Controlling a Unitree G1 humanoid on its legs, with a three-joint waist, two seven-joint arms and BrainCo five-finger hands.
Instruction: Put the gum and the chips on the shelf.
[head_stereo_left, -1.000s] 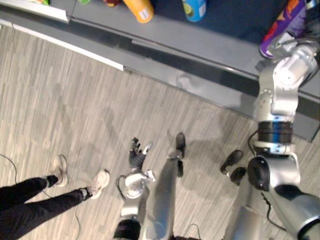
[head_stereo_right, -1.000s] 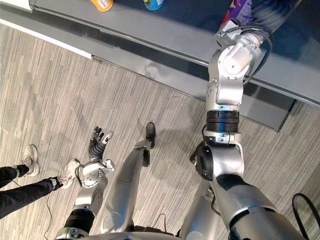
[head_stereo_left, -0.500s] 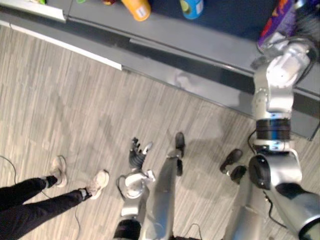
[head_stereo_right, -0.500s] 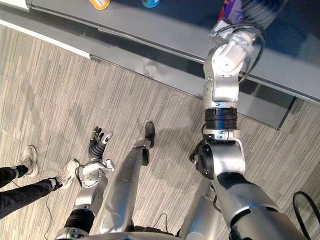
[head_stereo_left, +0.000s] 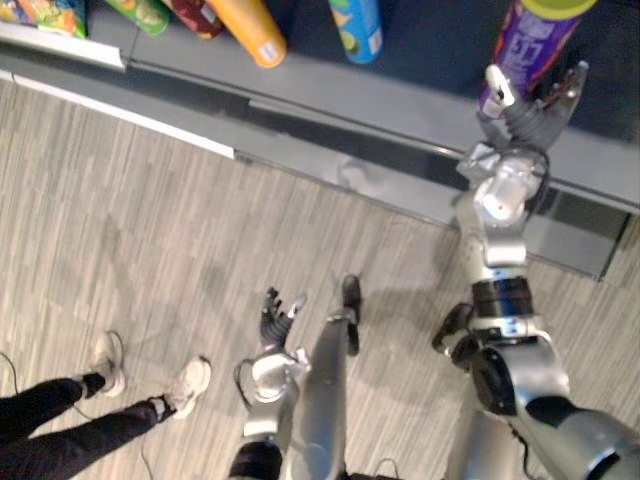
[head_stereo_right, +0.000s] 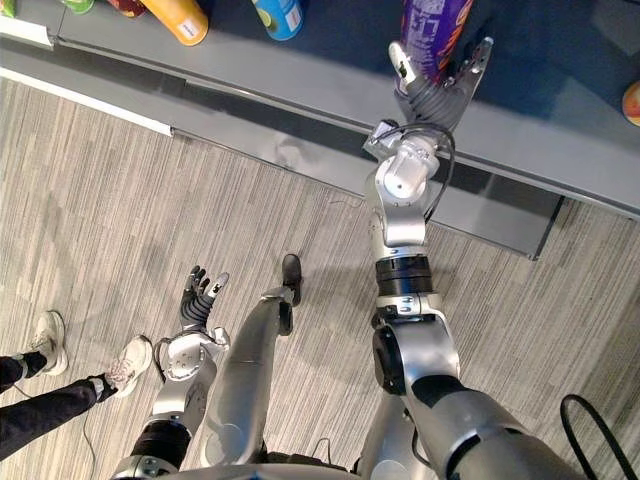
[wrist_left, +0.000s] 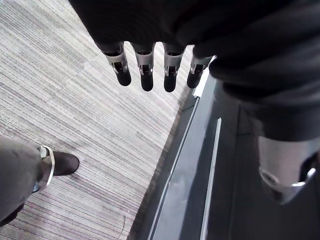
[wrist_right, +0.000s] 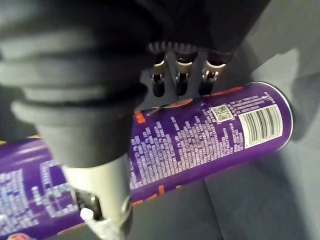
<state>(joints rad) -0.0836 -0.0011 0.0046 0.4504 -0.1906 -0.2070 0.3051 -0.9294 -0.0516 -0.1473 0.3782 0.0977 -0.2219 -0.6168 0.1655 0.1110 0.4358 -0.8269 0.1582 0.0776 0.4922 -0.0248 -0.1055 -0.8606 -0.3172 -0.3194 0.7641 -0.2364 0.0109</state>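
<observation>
The purple chips can sits on the dark shelf, far away and to the right. The right hand is reached up to it, just below the can. Its fingers are straight and spread apart. The thumb is on one side of the can and the fingers are on the other. They are not curled round it. From the right wrist, the can lies across just past the fingertips, very close. I cannot tell if they touch it. More cans are on the shelf to the left: an orange can and a blue can, well apart from the purple one. The left hand hangs low over the grey striped floor, near the middle. Its fingers are straight, side by side, and hold nothing. A person's legs and light shoes are on the floor at the near left.
</observation>
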